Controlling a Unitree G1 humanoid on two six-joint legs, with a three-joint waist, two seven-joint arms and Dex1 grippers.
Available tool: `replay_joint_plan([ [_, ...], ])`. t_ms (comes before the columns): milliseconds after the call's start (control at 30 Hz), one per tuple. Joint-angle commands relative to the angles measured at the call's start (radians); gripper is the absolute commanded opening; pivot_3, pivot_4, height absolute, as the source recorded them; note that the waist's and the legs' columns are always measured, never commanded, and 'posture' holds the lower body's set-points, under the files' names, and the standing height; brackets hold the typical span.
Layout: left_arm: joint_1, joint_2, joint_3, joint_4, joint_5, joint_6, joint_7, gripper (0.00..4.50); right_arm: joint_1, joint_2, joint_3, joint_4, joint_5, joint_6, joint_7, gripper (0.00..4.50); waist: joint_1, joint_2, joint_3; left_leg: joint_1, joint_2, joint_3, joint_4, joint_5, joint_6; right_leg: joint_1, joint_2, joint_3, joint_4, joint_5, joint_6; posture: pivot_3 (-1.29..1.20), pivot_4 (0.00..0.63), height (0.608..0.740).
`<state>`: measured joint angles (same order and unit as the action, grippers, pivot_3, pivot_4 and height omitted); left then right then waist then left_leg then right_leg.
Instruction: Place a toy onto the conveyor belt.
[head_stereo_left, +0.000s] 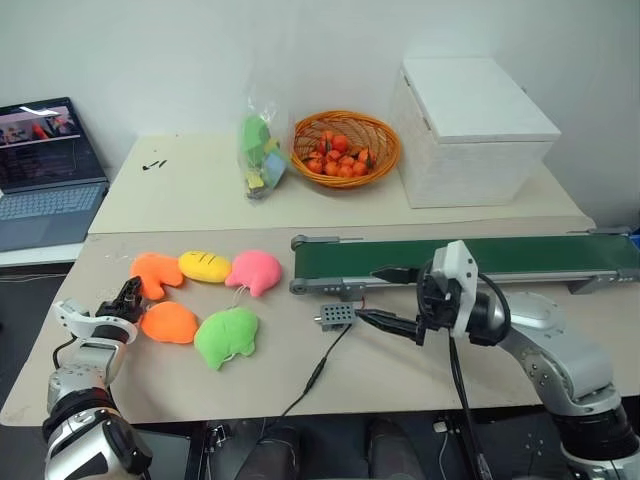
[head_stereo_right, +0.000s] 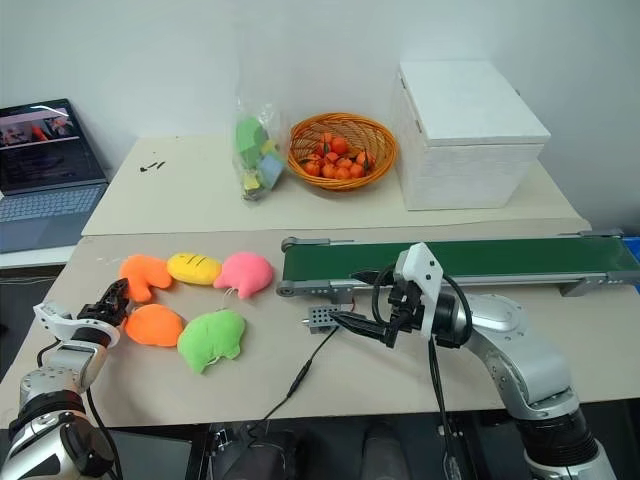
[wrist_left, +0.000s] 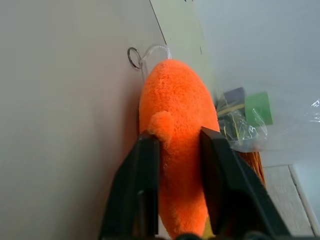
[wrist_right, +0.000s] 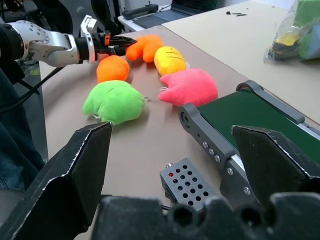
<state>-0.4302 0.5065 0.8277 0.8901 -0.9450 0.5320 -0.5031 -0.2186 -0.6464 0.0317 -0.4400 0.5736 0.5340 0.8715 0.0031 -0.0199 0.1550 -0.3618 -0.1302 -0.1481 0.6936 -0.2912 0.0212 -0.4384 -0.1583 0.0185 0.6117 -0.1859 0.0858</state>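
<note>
Where head views blur it, left gripper (wrist_left: 175, 145) pinching the toy (wrist_left: 175, 125).

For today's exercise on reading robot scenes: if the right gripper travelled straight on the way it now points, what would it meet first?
The right gripper, jaws open and empty, points leftward across the table. Judging by its wrist view, it would probably meet the green plush first. The small grey box lies just below that line; depth is uncertain.

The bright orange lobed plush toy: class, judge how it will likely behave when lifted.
The bright orange lobed plush toy looks fuzzy and stuffed, so probably soft and light. The left gripper pinches one lobe, so the rest may droop. Its flat shape seems unlikely to roll.
</note>
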Motion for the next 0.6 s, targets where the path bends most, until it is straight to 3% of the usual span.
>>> replay_joint_plan([
  [33, 0.01, 0.007, 0.016, -0.017, -0.001, -0.002, 0.002, 0.04, -0.016, 0.008, -0.023, -0.017, 0.014, -0.013, -0.002, 4.5, 0.0, 0.0, 0.0, 0.0, 0.0, 0.0, 0.0, 0.0, 0.0, 0.0, 0.0, 0.0, 0.0, 0.0, 0.0, 0.0, 0.15, 0.74],
  [200, 0.008, -0.004, 0.016, -0.054, 0.014, -0.054, 0.036, 0.04, -0.021, 0.012, -0.019, -0.007, 0.006, -0.015, 0.0, 4.5, -0.001, 0.0, 0.0, 0.0, 0.0, 0.0, 0.0, 0.0, 0.0, 0.0, 0.0, 0.0, 0.0, 0.0, 0.0, 0.0, 0.15, 0.74],
  [400, -0.023, -0.086, 0.025, -0.284, 0.091, -0.308, 0.257, 0.04, -0.032, 0.013, -0.012, 0.024, -0.005, -0.023, 0.009, 4.5, 0.005, -0.001, 0.0, -0.001, 0.003, 0.0, 0.0, 0.0, -0.002, 0.0, 0.002, 0.0, -0.002, 0.001, -0.002, 0.0, 0.15, 0.74],
  [533, -0.026, -0.1, -0.131, -0.418, 0.333, -0.464, 0.393, 0.04, -0.035, 0.02, -0.002, 0.05, -0.013, -0.027, 0.011, 4.5, 0.009, -0.002, 0.001, -0.002, 0.005, 0.001, 0.001, 0.0, -0.003, 0.0, 0.004, 0.0, -0.002, 0.002, -0.003, 0.0, 0.15, 0.74],
  [600, -0.015, -0.06, -0.295, -0.46, 0.587, -0.567, 0.461, 0.04, -0.036, 0.023, 0.003, 0.052, -0.014, -0.027, 0.014, 4.5, 0.011, -0.002, 0.001, -0.002, 0.004, 0.001, 0.001, 0.0, -0.003, 0.0, 0.004, 0.0, -0.003, 0.002, -0.004, 0.0, 0.15, 0.74],
])
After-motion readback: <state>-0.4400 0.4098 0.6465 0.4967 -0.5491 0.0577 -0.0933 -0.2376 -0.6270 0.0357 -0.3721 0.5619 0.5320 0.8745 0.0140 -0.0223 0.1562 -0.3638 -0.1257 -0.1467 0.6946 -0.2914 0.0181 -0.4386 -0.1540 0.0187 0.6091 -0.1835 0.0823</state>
